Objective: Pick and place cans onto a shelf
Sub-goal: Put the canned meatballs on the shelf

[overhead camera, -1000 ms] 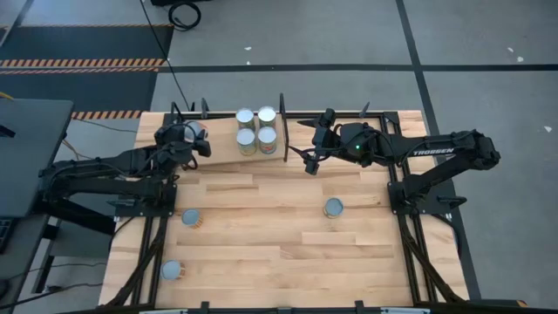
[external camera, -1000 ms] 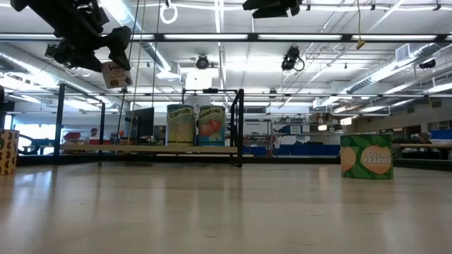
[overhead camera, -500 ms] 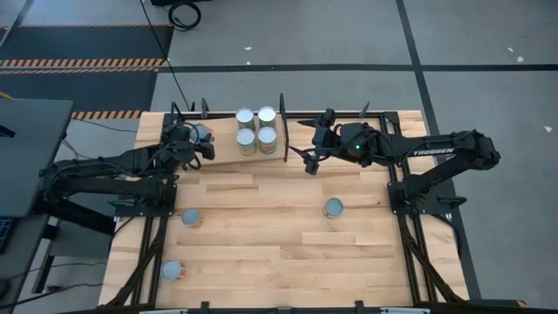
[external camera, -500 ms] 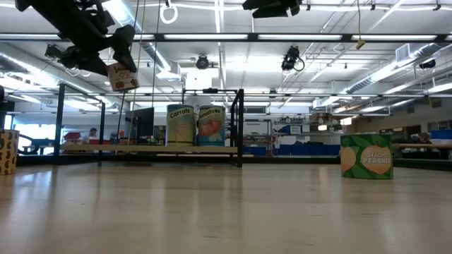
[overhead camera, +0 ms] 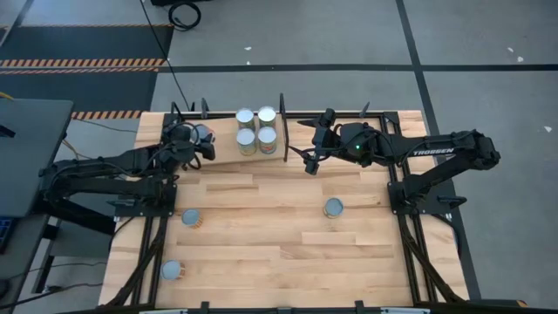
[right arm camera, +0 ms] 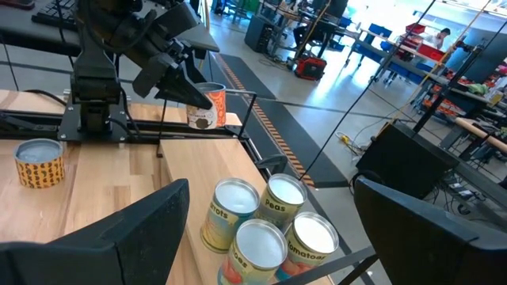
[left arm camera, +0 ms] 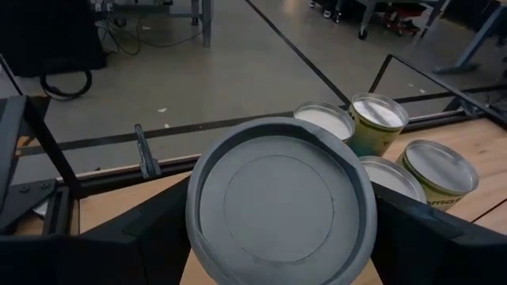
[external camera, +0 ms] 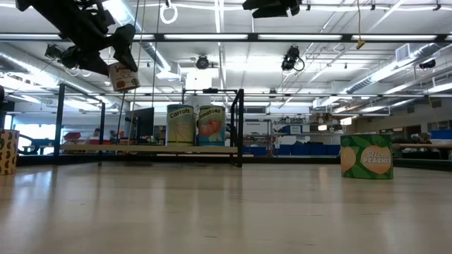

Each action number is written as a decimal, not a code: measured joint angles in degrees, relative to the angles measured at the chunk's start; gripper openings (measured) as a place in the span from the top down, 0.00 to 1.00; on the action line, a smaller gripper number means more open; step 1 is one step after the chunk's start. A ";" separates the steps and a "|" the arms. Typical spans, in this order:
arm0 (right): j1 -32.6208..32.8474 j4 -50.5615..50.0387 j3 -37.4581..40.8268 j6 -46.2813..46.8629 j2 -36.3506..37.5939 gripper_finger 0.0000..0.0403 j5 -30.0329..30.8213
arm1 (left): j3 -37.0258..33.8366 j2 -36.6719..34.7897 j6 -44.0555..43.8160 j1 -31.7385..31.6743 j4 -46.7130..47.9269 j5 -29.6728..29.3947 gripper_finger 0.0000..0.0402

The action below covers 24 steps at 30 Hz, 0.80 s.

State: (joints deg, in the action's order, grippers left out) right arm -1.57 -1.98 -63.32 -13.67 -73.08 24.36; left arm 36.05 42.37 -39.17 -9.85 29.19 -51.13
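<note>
Can (external camera: 123, 77) hangs upright in the left claw (overhead camera: 200, 139), clamped, raised above the shelf (external camera: 152, 149) just beside the four shelved cans (overhead camera: 256, 129); right claw (overhead camera: 311, 144) waits apart past the divider (overhead camera: 282, 127).

In the left wrist view, the held can (left arm camera: 281, 207) fills the middle, its lower rim cut off by the picture's edge, and it hides part of the nearest of the four cans on the shelf (left arm camera: 394, 178). In the low view, a can (external camera: 8, 151) is cut by the picture's edge, and the right arm (external camera: 274, 7) shows only partly. The people in the room (right arm camera: 440, 36) are too small to tell.
</note>
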 joint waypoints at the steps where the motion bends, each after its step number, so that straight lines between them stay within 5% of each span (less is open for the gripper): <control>1: 0.00 0.00 0.01 0.00 0.00 0.09 0.00 | 0.00 0.00 0.44 0.00 0.00 0.00 0.21; 24: -0.01 0.21 0.01 0.00 0.00 0.09 0.00 | 0.02 14.27 -4.32 -7.69 -6.83 -5.06 0.21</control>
State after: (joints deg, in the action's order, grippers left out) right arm -1.58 -1.76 -63.31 -13.67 -73.08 24.36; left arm 36.07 56.64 -43.49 -17.54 22.36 -56.19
